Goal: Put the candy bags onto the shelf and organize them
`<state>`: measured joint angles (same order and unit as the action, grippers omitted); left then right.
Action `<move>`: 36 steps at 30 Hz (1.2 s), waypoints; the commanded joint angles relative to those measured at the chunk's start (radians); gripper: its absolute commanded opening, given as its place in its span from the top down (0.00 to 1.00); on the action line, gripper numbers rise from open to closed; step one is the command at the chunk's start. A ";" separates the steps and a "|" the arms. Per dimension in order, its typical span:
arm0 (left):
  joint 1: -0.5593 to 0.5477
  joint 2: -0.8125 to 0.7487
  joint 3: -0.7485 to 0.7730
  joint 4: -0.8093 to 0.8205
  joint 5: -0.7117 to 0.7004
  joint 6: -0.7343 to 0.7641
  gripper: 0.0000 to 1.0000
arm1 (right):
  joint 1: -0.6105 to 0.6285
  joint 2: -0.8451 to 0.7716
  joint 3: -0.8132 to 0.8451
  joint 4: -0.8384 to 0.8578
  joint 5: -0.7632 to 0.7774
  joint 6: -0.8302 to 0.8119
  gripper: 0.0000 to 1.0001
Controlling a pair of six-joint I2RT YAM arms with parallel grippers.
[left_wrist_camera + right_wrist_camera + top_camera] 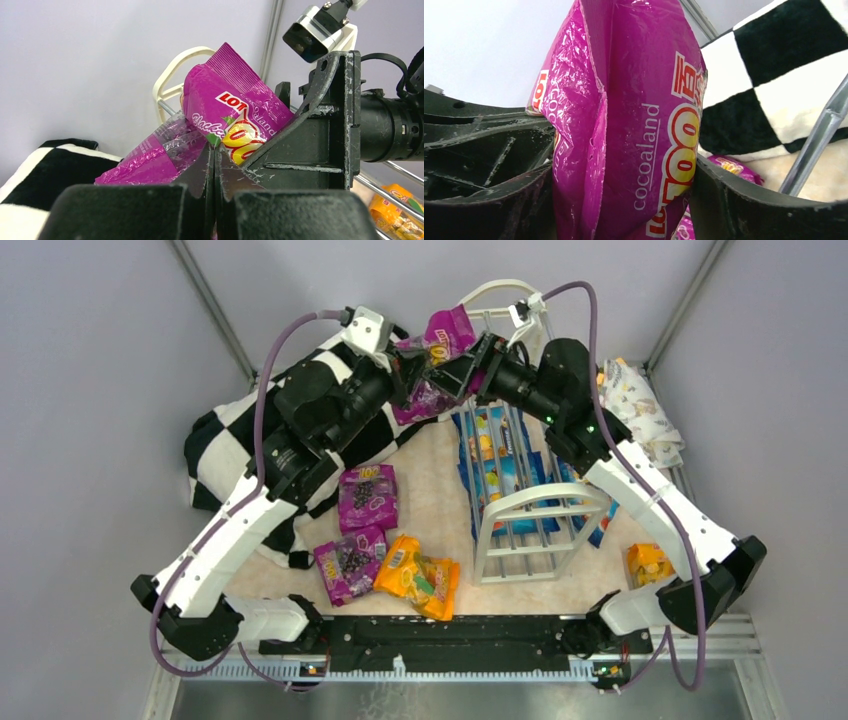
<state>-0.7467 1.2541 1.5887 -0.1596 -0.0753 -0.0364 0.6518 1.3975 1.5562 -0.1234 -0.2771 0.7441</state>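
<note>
**A:** What's the surface like?
**B:** A pale marbled counter (435, 470) with grey walls (90, 390) close on three sides. A checkered cloth (225, 455) fills the far left and a printed cloth (640, 405) the far right.

**A:** And the shelf?
**B:** The shelf (530, 493) stands right of centre and runs toward the back wall, with blue bags (495, 455) among its rods.

**A:** Any open room?
**B:** There is a bare strip between the shelf and the loose bags (367, 497) at front left.

**A:** Grippers?
**B:** Both are raised at the shelf's far end. The right gripper (470, 368) is closing on a purple candy bag (447, 338). The left gripper (214, 165) has its jaws pressed together against that bag, but I cannot tell whether film is pinched.
</note>
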 commanded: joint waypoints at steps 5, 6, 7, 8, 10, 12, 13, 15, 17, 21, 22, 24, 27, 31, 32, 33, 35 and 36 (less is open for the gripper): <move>-0.005 -0.031 0.102 0.113 0.017 -0.042 0.99 | 0.004 -0.088 -0.063 0.188 0.012 0.078 0.58; -0.005 -0.031 0.103 0.110 0.006 -0.047 0.95 | 0.003 -0.091 -0.064 0.196 0.010 0.084 0.59; -0.005 -0.032 0.104 0.107 -0.004 -0.050 0.92 | 0.000 -0.092 -0.067 0.204 0.005 0.091 0.59; -0.006 -0.031 0.107 0.104 -0.011 -0.052 0.88 | -0.003 -0.093 -0.070 0.213 0.001 0.104 0.59; -0.005 -0.030 0.114 0.098 -0.022 -0.054 0.76 | -0.017 -0.093 -0.077 0.236 -0.019 0.135 0.60; -0.005 -0.027 0.130 0.090 -0.028 -0.055 0.65 | -0.042 -0.093 -0.097 0.272 -0.045 0.182 0.63; -0.005 -0.027 0.137 0.086 -0.030 -0.054 0.59 | -0.054 -0.094 -0.108 0.294 -0.061 0.207 0.64; -0.005 -0.028 0.153 0.080 -0.035 -0.048 0.42 | -0.084 -0.093 -0.129 0.351 -0.103 0.263 0.68; -0.005 -0.032 0.173 0.071 -0.048 -0.038 0.33 | -0.107 -0.092 -0.143 0.390 -0.128 0.307 0.70; -0.005 -0.055 0.191 0.066 -0.081 -0.015 0.21 | -0.162 -0.088 -0.132 0.387 -0.144 0.336 0.73; -0.005 -0.062 0.190 0.063 -0.086 -0.007 0.19 | -0.182 -0.088 -0.133 0.400 -0.154 0.354 0.73; -0.005 -0.076 0.185 0.058 -0.099 0.012 0.17 | -0.225 -0.088 -0.135 0.434 -0.170 0.395 0.74; -0.005 -0.106 0.138 0.065 -0.142 0.029 0.16 | -0.288 -0.078 -0.120 0.454 -0.189 0.452 0.74; -0.005 -0.145 0.000 0.081 -0.220 0.113 0.15 | -0.365 -0.039 -0.076 0.452 -0.226 0.507 0.74; -0.005 -0.154 -0.043 0.089 -0.253 0.145 0.14 | -0.379 -0.028 -0.068 0.450 -0.237 0.522 0.74; -0.005 -0.164 -0.084 0.095 -0.288 0.168 0.14 | -0.393 -0.015 -0.058 0.446 -0.248 0.534 0.74; -0.005 -0.184 -0.166 0.119 -0.351 0.203 0.13 | -0.412 0.017 -0.030 0.427 -0.277 0.548 0.74; -0.005 -0.195 -0.200 0.130 -0.371 0.213 0.12 | -0.416 0.026 -0.015 0.415 -0.281 0.544 0.74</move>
<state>-0.7486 1.0683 1.5066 -0.0837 -0.3080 0.0769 0.2619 1.4040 1.4296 0.1802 -0.4988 1.2163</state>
